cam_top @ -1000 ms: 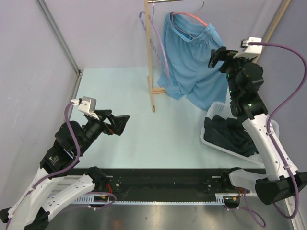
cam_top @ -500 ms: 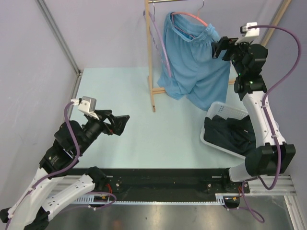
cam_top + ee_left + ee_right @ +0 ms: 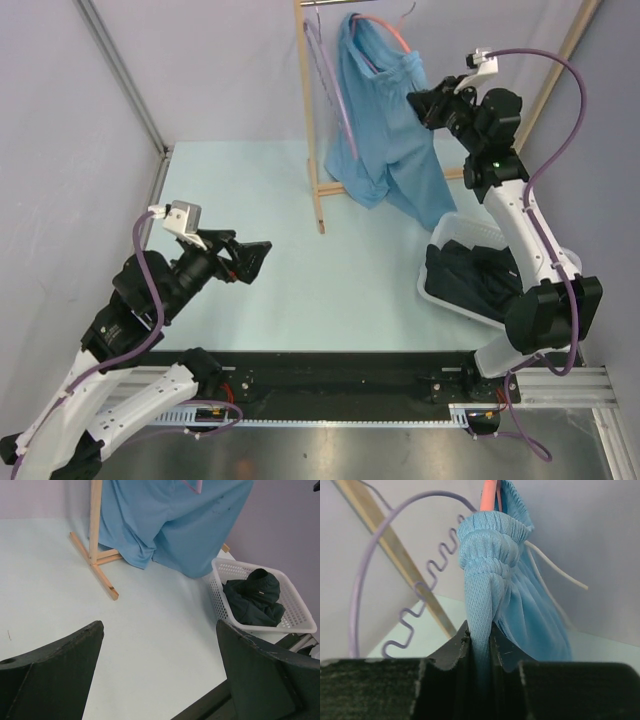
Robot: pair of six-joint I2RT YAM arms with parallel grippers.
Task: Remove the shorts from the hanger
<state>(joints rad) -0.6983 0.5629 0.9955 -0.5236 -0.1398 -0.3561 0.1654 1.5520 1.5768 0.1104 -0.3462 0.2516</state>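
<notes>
Grips the side of the light blue shorts (image 3: 490, 545) with the right tool (image 3: 479, 637), fingers shut flat on the fabric, just below the pink hanger (image 3: 490, 492). Holds the left tool (image 3: 160, 625) open and high over the pale green table (image 3: 250, 190), well apart from the wooden rack (image 3: 312, 130). Lilac walls around the table. Light blue pair on the hanger, long axis vertical: waist up, legs down beside the rack foot. In the white basket (image 3: 220, 595), right of the rack: black shorts (image 3: 480, 280), bunched.
</notes>
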